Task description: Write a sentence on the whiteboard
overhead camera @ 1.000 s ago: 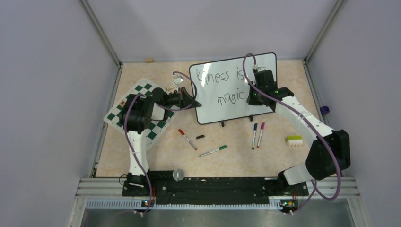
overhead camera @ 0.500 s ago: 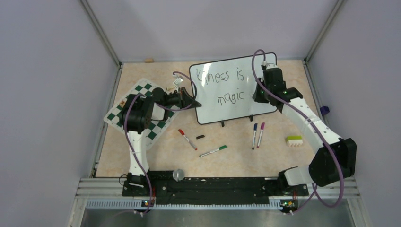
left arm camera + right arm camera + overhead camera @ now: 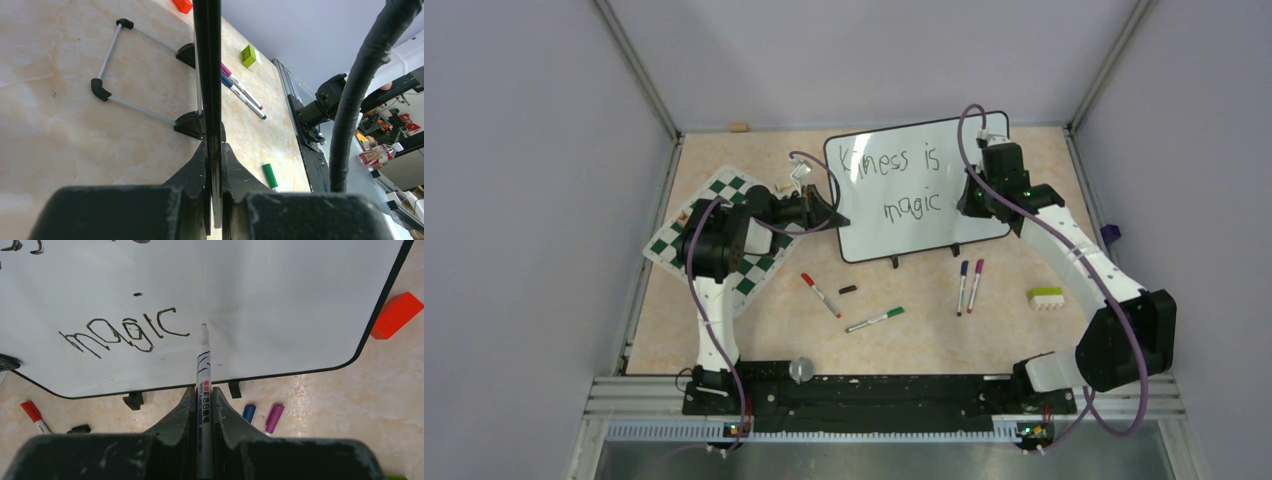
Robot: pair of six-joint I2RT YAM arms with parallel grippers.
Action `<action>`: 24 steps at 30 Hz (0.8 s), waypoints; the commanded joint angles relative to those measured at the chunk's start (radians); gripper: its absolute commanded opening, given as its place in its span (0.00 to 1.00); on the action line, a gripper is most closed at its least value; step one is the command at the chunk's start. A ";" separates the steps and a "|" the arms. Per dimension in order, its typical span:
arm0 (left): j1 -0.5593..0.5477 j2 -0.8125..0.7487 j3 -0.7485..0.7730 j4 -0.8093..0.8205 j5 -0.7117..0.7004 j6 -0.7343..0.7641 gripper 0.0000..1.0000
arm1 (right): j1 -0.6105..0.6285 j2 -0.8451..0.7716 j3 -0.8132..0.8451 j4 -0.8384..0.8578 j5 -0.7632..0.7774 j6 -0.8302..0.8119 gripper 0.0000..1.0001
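1. The whiteboard (image 3: pixel 869 225) is stood on its feet on the desk (image 3: pixel 754 320); its left edge is clamped between the left fingers (image 3: pixel 197 170), seemingly to steady it against the pen's push.
2. The black marker (image 3: pixel 203 365) is gripped tight by the right fingers (image 3: pixel 182 412); its tip is held just right of "magic", probably for a full stop; contact cannot be told.
3. The sentence (image 3: pixel 894 162) is spread over the whiteboard's two lines.

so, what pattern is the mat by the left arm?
Green-and-white checkered chess mat; top external view.

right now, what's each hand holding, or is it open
left hand: closed on the whiteboard edge
right hand: closed on the marker
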 commanded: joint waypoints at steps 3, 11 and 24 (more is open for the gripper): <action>-0.001 -0.034 0.020 0.162 0.031 0.051 0.00 | -0.007 0.013 -0.004 0.032 -0.020 0.004 0.00; -0.001 -0.037 0.016 0.162 0.030 0.052 0.00 | -0.007 0.047 -0.009 0.063 -0.015 0.005 0.00; -0.001 -0.042 0.013 0.162 0.033 0.056 0.00 | -0.006 0.038 -0.001 0.067 -0.006 0.009 0.00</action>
